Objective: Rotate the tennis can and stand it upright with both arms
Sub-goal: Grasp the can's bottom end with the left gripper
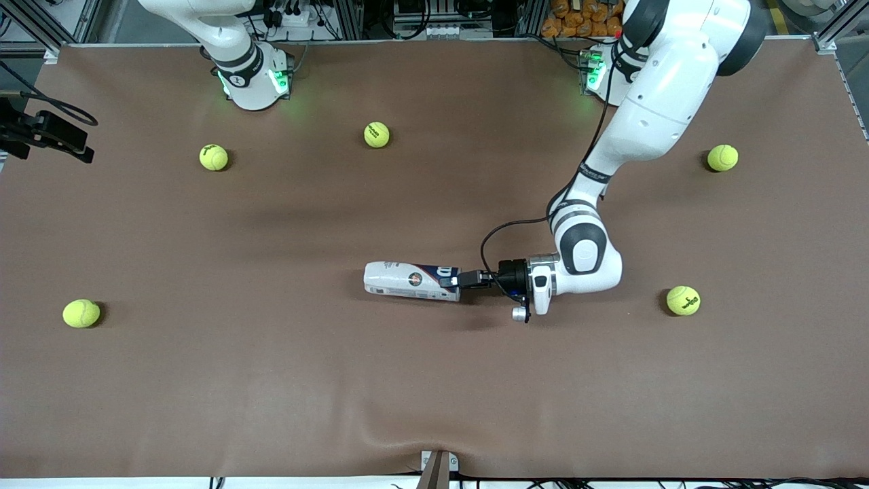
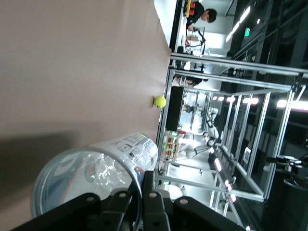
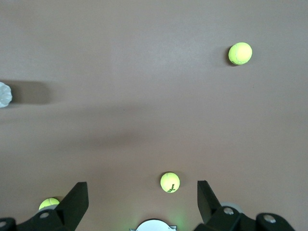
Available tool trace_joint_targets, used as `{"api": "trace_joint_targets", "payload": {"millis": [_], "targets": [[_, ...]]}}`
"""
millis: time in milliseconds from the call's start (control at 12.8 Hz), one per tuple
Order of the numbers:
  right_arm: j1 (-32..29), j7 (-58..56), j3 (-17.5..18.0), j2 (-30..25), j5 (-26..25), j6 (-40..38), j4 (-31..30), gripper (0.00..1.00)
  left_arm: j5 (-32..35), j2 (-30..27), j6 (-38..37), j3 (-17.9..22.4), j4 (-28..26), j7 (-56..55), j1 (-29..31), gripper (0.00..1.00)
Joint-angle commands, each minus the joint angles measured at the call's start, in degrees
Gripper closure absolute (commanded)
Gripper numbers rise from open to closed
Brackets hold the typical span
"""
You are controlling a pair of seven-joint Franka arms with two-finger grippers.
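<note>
The tennis can (image 1: 411, 280) is held on its side in the air over the middle of the brown table, its white and dark blue label facing up. My left gripper (image 1: 456, 279) is level with the table at the can's end toward the left arm, shut on the can's rim. In the left wrist view the can (image 2: 96, 168) shows its open mouth, and my left gripper (image 2: 139, 190) pinches the wall with one finger inside and one outside. My right gripper (image 3: 142, 185) is open and empty, high over the table near its own base, at the left edge of the front view. The can's white closed end (image 3: 4, 94) peeks in at the edge of the right wrist view.
Several yellow-green tennis balls lie scattered: two near the right arm's base (image 1: 214, 157) (image 1: 377, 134), one near the table's right-arm end (image 1: 81, 313), two toward the left arm's end (image 1: 722, 157) (image 1: 683, 300). My black right gripper (image 1: 47, 132) overhangs the table edge.
</note>
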Motion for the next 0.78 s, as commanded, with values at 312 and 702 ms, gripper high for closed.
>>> {"api": "trace_joint_targets", "payload": {"millis": [312, 702], "targets": [[0.0, 0.7, 0.2, -0.2, 0.0, 0.2, 0.2, 0.0, 22.8, -11.2, 0.2, 1.1, 3.9, -27.0, 1.0, 1.0], [-0.2, 0.7, 0.1, -0.2, 0.0, 0.2, 0.2, 0.0, 50.4, -17.1, 0.2, 0.3, 8.2, -55.9, -0.4, 1.0]]}}
